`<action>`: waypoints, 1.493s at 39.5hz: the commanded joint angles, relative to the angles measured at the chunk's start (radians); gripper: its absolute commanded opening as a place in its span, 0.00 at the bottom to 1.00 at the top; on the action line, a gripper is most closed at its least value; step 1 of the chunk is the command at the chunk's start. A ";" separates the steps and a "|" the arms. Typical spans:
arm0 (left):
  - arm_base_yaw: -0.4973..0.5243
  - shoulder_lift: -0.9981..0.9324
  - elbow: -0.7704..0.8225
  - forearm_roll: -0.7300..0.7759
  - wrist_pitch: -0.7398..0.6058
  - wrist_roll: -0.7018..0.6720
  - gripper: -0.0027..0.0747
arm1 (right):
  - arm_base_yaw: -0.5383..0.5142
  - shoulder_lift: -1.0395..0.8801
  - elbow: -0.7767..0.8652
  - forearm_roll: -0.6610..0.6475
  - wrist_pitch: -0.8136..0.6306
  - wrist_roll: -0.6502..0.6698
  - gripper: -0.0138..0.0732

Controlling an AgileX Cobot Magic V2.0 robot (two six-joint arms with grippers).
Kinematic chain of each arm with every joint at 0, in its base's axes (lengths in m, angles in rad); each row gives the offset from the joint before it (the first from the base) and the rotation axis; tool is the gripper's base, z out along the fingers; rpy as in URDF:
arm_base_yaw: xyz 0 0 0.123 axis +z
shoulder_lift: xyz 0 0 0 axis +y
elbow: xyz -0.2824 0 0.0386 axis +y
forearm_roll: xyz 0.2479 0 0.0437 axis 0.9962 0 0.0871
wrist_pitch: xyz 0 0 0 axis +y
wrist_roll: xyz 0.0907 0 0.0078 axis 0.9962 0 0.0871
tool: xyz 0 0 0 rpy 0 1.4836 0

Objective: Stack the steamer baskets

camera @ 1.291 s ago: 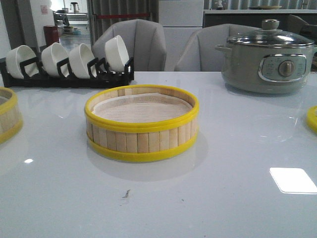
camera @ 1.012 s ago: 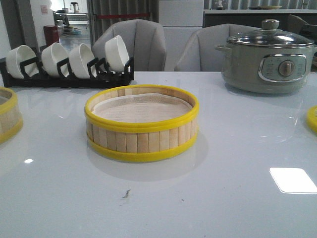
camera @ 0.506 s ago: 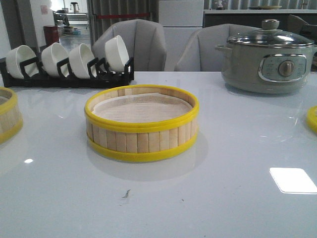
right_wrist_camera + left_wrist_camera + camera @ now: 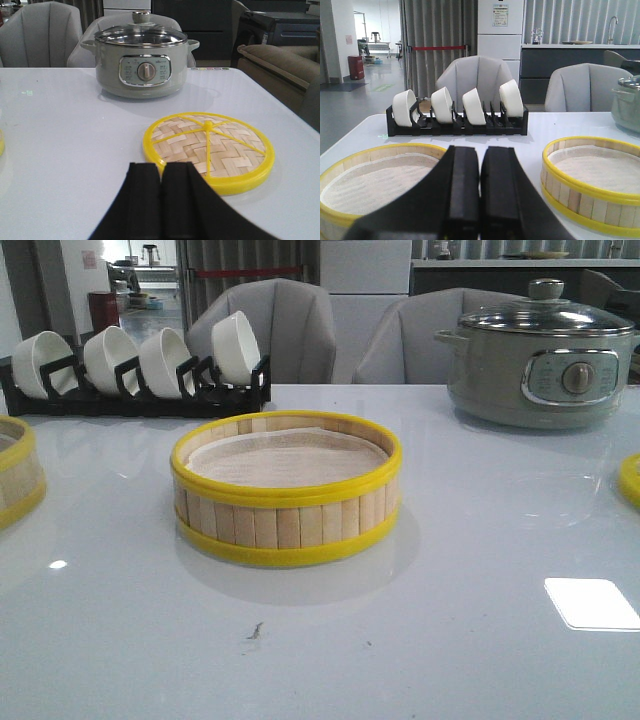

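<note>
Centre of the tabletop (image 4: 480, 640), there's the middle steamer basket (image 4: 286, 490): a round, shallow tier, pale upright wood slats all the way around, bright yellow rims top and bottom, and a whitish liner lying flat inside, sitting level and alone with bare surface all around it. Off at the left edge of the front view, a second steamer basket (image 4: 14, 483) pokes into frame, same slats and yellow rims, well apart from the first; the left wrist view shows it (image 4: 370, 175) just beyond the left gripper (image 4: 481, 170), liner visible inside, with the middle one off to the side (image 4: 592, 182). At the right edge of the front view, only a yellow sliver of the woven lid (image 4: 631, 478) shows; the right wrist view gives it (image 4: 209, 149) in full: flat on the tabletop, woven pale strips, yellow rim and yellow spokes meeting at a hub, just ahead of the right gripper (image 4: 161, 180). Both grippers have their black jaws pressed together, holding nothing, and neither touches a basket or the lid. Further back on the left, a black rack (image 4: 135, 395) holds four white bowls (image 4: 235, 348) tilted on edge. Back right stands the grey-green electric pot (image 4: 540, 355), glass lid on, knob facing front. Grey chairs (image 4: 275, 330) sit behind the far edge.
</note>
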 commanded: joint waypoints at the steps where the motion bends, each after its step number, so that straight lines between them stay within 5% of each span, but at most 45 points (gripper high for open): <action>1: -0.003 -0.013 0.000 -0.001 -0.084 -0.003 0.15 | -0.004 -0.021 -0.016 -0.003 -0.087 -0.011 0.19; 34: -0.003 -0.008 -0.025 -0.024 -0.029 -0.003 0.15 | -0.004 -0.021 -0.016 -0.003 -0.087 -0.011 0.19; 43: -0.003 0.144 -0.351 0.026 0.255 -0.003 0.15 | -0.004 -0.021 -0.016 -0.003 -0.087 -0.011 0.19; 52: -0.003 0.508 -0.825 0.094 0.559 -0.003 0.15 | -0.004 -0.021 -0.016 -0.003 -0.087 -0.011 0.19; 59: -0.003 0.749 -1.075 0.092 0.643 -0.003 0.15 | -0.004 -0.021 -0.016 -0.003 -0.087 -0.011 0.19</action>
